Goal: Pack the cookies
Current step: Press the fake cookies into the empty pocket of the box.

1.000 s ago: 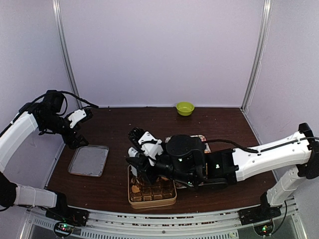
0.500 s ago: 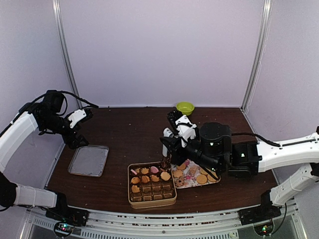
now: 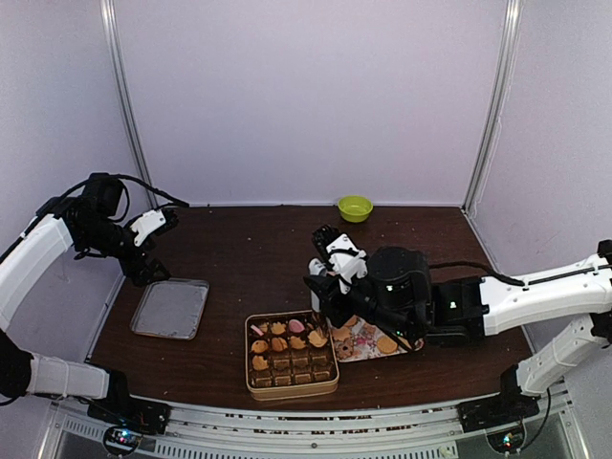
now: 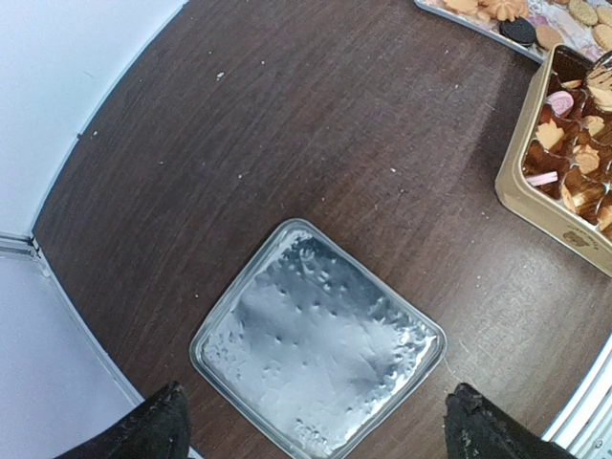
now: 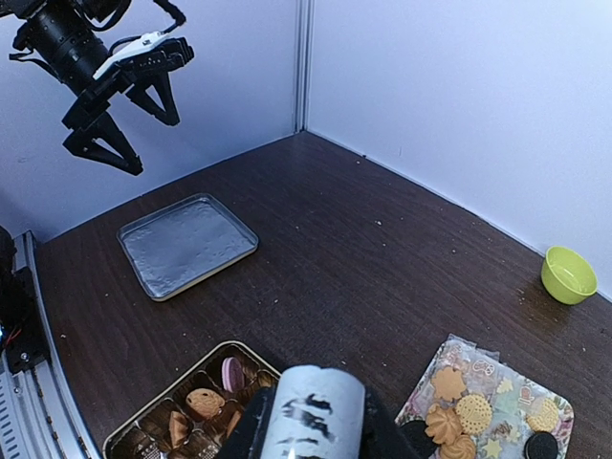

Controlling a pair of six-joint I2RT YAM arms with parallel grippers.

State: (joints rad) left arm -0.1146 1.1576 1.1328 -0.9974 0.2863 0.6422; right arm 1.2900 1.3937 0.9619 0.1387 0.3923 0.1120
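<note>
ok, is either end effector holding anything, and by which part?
Left end effector: nothing, fingers spread wide above the tray. Right end effector: a white cylindrical object, held between its fingers.

A gold tin (image 3: 292, 390) on the dark table (image 3: 239, 249) holds cookies (image 3: 287, 341) in its far rows; more lie on a patterned tray (image 3: 361, 352) just right. The right gripper (image 3: 323, 277) hovers over that tray's far-left corner. The left gripper (image 3: 153, 247), jaws spread, hangs near a silver tray (image 3: 170, 308).

Table (image 3: 249, 249): tin (image 3: 292, 393), lid (image 3: 170, 308), tray (image 5: 512, 394), bowl (image 3: 355, 207)
</note>
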